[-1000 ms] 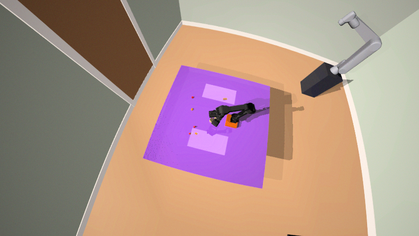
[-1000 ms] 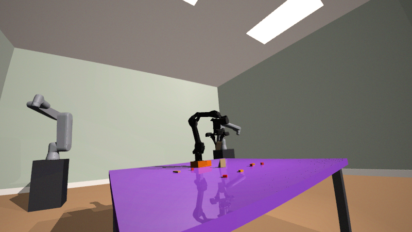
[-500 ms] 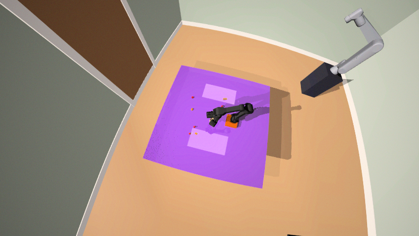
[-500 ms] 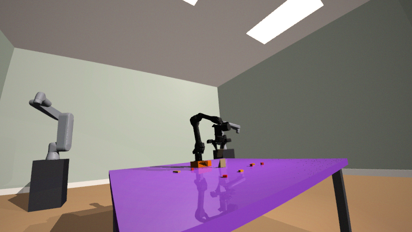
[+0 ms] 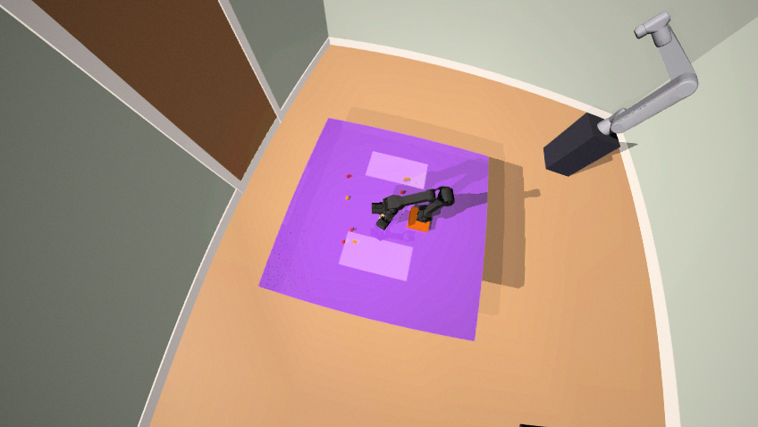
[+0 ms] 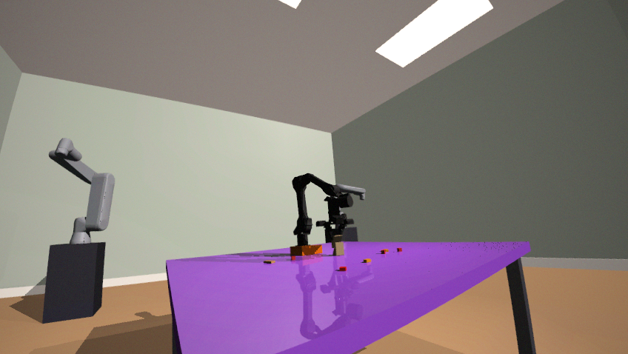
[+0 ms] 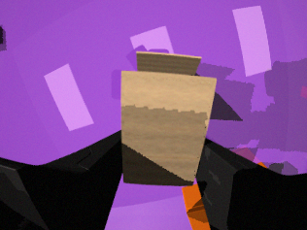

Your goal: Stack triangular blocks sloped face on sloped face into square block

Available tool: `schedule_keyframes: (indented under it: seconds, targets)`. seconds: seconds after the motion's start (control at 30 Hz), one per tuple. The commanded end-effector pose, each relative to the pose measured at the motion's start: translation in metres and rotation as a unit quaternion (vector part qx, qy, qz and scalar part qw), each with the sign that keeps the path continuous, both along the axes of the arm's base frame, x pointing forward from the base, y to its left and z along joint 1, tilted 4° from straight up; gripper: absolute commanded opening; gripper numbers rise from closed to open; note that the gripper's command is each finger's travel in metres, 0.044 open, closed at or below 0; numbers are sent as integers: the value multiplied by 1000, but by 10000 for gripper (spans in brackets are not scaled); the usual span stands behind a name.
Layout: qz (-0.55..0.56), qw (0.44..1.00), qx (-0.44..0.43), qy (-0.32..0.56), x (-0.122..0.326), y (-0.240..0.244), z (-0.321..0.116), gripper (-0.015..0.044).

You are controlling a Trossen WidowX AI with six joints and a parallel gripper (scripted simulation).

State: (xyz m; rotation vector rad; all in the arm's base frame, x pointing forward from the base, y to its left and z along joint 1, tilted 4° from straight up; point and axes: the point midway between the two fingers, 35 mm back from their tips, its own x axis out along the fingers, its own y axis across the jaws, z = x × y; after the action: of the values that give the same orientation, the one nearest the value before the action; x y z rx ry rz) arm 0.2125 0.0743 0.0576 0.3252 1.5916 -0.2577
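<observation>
Claw (image 5: 382, 216) (image 6: 338, 235) (image 7: 160, 138) gripping upper triangular block (image 6: 337, 238) (image 7: 167, 127) mid-frame, probably for lowering onto lower triangular block (image 6: 338, 249) (image 7: 167, 63), slopes matched.

You have small red and orange bits (image 5: 348, 176) (image 6: 342, 268) scattered over the purple table (image 5: 440, 297) (image 6: 246, 298) (image 7: 29, 120). Off the table, you can see a grey arm (image 5: 655, 102) (image 6: 98, 202) on a dark pedestal (image 5: 576, 148) (image 6: 72, 281) near the pale wall (image 5: 477, 37) (image 6: 184, 167).
</observation>
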Motion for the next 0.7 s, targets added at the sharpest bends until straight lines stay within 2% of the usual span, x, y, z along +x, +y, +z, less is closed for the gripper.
schedule_keyframes:
  seconds: [0.0,0.67]
  targets:
    - [1,1000,-1,2,0,-1,-8,0]
    - [2,1000,4,2,-1,-2,-8,0]
